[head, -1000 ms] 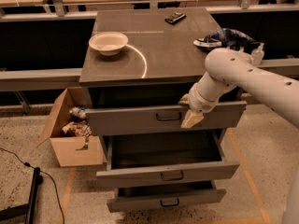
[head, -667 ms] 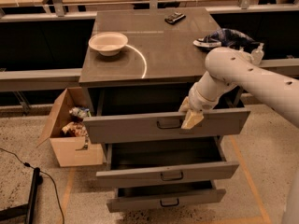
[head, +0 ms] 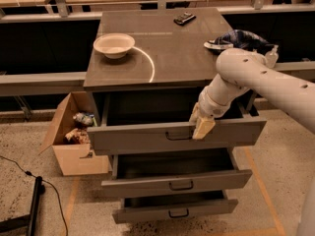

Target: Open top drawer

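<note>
The top drawer (head: 147,137) is a wide grey metal drawer, pulled well out from under the cabinet top, with its dark inside showing. Its small dark bail handle (head: 178,135) sits mid-front. My gripper (head: 201,126) hangs at the drawer's front edge, just right of the handle, with its tan fingers (head: 204,127) over the front lip. My white arm (head: 256,77) reaches in from the right.
The two lower drawers (head: 177,183) (head: 177,210) also stand partly out. On the cabinet top (head: 172,53) sit a white bowl (head: 113,45), a dark remote (head: 184,18) and a blue cloth heap (head: 236,39). A cardboard box (head: 74,136) stands at the left. A cable (head: 34,200) lies on the floor.
The top drawer has slid further out toward the camera, and my gripper has moved with its front edge.
</note>
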{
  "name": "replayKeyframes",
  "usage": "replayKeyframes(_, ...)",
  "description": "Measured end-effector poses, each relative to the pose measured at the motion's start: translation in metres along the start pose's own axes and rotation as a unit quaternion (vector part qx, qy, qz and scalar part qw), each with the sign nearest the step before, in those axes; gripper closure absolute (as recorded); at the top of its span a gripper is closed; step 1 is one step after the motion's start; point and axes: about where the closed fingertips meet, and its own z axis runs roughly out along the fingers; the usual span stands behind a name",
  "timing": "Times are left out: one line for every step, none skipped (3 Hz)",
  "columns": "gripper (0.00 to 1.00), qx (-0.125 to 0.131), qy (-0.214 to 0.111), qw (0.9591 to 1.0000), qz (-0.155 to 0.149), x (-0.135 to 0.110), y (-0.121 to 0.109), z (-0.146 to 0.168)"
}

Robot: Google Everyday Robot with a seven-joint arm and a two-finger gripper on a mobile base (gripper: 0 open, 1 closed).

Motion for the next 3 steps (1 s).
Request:
replayKeyframes(0.36,-0.004,-0.003,1.0,-0.006,-0.006,0.009,-0.023)
replayKeyframes(0.13,0.004,-0.003,0.9999,-0.011,-0.011,0.01,-0.048)
replayKeyframes(0.11,0.013,-0.004,0.9997,-0.02,-0.014,0.006,-0.066)
